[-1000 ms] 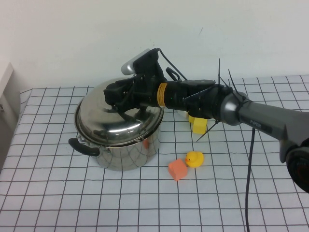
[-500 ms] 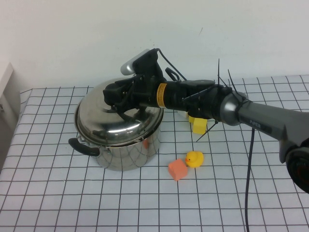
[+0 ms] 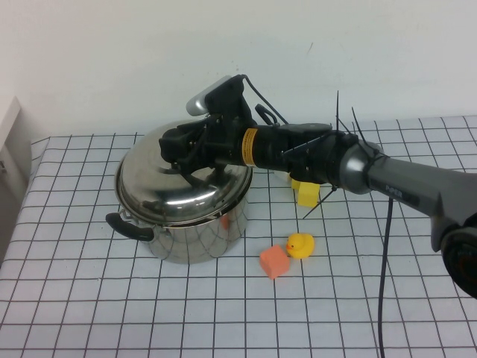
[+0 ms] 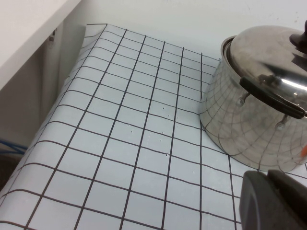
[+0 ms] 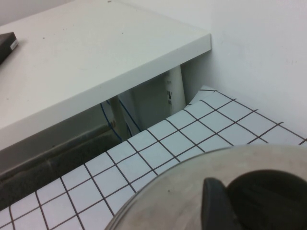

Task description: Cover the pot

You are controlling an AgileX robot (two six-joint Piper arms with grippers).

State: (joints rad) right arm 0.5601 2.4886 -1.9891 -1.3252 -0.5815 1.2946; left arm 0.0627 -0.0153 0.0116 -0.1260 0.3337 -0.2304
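Observation:
The shiny steel pot (image 3: 197,231) with black side handles (image 3: 128,226) stands at the table's middle left. The domed steel lid (image 3: 175,190) sits on it, slightly tilted. My right gripper (image 3: 181,151) reaches in from the right and is open around the lid's black knob (image 5: 268,196); one finger (image 5: 218,206) presses against the knob. The left wrist view shows the pot (image 4: 249,134), the lid (image 4: 268,52) and a handle (image 4: 271,96). My left gripper (image 4: 271,196) is shut and empty, apart from the pot, and out of the high view.
A yellow duck (image 3: 300,245), an orange block (image 3: 274,262) and a yellow block (image 3: 307,194) lie right of the pot. A white shelf (image 4: 29,33) stands beyond the table's left edge. The checked cloth (image 4: 134,143) lies bare left of the pot.

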